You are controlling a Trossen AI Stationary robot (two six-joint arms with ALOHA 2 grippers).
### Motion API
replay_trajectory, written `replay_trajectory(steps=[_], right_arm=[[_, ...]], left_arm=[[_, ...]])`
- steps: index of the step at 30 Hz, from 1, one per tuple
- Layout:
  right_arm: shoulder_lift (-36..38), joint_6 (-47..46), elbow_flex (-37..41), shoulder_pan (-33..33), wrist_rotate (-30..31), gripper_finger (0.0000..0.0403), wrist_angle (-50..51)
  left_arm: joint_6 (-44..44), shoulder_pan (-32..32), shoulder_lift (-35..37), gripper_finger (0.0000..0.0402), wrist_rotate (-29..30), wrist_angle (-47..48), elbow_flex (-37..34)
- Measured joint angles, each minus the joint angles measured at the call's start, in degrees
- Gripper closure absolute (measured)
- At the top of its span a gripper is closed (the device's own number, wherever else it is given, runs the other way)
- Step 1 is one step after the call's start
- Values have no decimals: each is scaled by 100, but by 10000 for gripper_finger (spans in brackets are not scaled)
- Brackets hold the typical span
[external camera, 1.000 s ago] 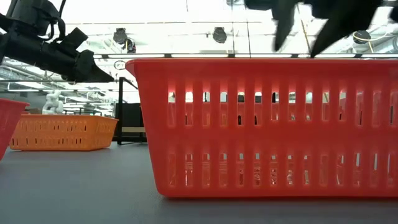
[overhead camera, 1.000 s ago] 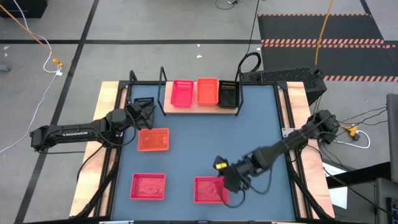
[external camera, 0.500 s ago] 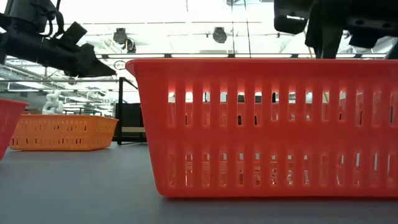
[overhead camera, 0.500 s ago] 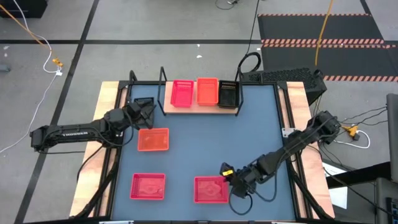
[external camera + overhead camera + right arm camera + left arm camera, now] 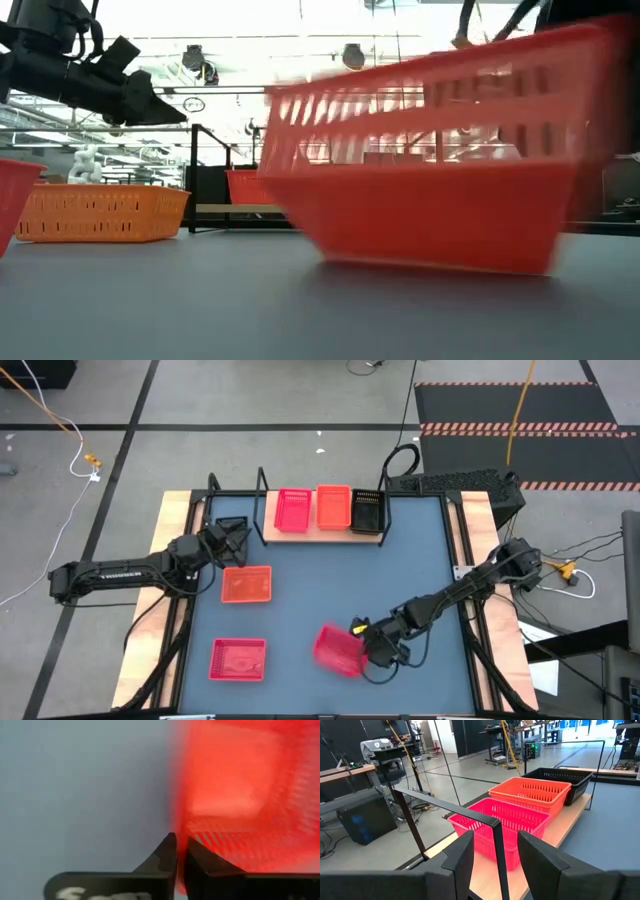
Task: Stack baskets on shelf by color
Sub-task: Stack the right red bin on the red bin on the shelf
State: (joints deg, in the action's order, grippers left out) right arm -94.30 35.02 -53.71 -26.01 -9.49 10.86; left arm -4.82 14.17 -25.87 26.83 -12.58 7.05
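A pinkish-red basket (image 5: pixel 338 650) hangs tilted above the blue-grey tabletop at lower centre of the overhead frame, its rim pinched by the right gripper (image 5: pixel 366 648); in the table-level picture it (image 5: pixel 440 160) is clear of the surface, one end higher. Another pinkish-red basket (image 5: pixel 239 659) lies flat at lower left, and an orange basket (image 5: pixel 246 584) sits upright left of centre. At upper centre, the light wooden shelf (image 5: pixel 325 531) carries three in a row: pinkish-red (image 5: pixel 292 510), orange (image 5: pixel 334 506) and black (image 5: pixel 367 511), side by side.
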Motion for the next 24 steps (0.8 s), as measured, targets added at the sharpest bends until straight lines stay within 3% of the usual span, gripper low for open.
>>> replay_trajectory(steps=[3, 6, 11, 13, 15, 24], right_arm=[[215, 92, 11, 76, -100, 393, -425], [659, 344, 8, 195, 132, 398, -1524], [1198, -1437, -125, 607, 2507, 397, -3829], [1271, -1906, -519, 1037, 2893, 398, -3341], [1125, -2303, -1136, 1517, 2876, 400, -2233], [-899, -3243, -4992, 3556, 2248, 401, 1564]], left_arm=[[4, 0, -2, 250, 0, 2, 0], [4, 0, -2, 250, 0, -4, 0], [20, -1, -2, 250, 0, -103, 0], [20, 0, 0, 250, 0, -105, 0], [1, -2, 0, 250, 0, -105, 0], [-1, 0, -1, 250, 0, -107, 0]])
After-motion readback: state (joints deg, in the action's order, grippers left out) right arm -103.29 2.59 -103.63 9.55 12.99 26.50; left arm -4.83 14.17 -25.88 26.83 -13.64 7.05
